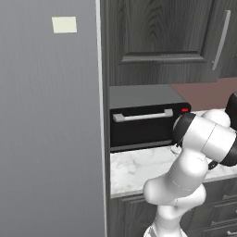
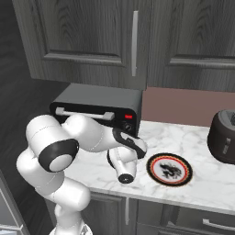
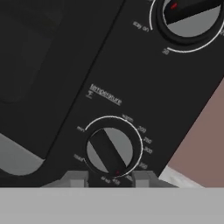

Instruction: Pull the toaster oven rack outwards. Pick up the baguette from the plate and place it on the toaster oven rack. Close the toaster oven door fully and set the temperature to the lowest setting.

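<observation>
Temperature knob [image 3: 109, 151] sits just ahead of my gripper [image 3: 108, 178], fingers apart either side, lined up to pinch its ridge; oven door [image 1: 141, 125] looks closed.

Even, soft light with no single source to pick out; the rendering is flat and a little low in detail. The marble counter [image 2: 183, 137] reads bright, the dark cabinet doors [image 2: 114, 32] dim but legible. No shadow lies under the plate [image 2: 169, 169] or below the toaster oven [image 1: 143, 115]. The arm's white shell shows smooth shading, no hard glare. In the hand view the temperature knob [image 3: 109, 150] is close, its dial lettering soft and blurred
</observation>
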